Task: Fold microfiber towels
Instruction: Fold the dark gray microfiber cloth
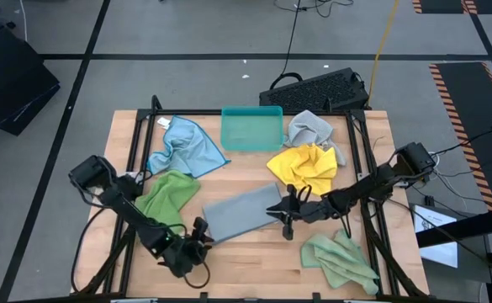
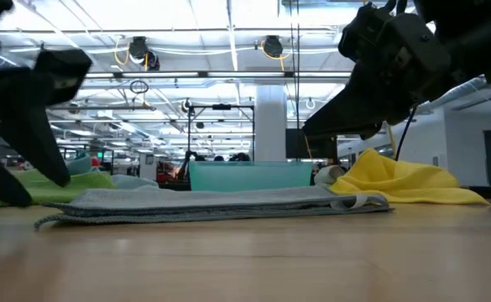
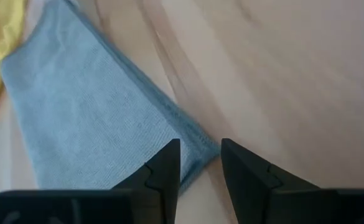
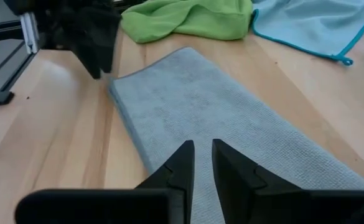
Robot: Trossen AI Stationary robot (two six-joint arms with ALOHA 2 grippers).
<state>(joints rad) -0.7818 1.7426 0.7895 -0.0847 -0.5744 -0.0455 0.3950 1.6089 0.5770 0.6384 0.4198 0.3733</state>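
Folded grey towel [image 1: 239,212], flat nubby oblong, lies mid-bench on pale wood planks. Left tool [image 1: 200,235] at its near-left corner, fingers slightly parted, gripping nothing. Right tool [image 1: 284,210] over its right end, fingers nearly together, empty. Crumpled yellow towel [image 1: 306,167] just behind

Pretty bright, even overhead strip lighting; low view's ceiling lights [image 2: 228,21] glare hard, near desk [image 2: 245,260] blurry, shadows soft.

Matt, nubbly grey cloth [image 4: 231,118] on smooth wood [image 4: 57,143].
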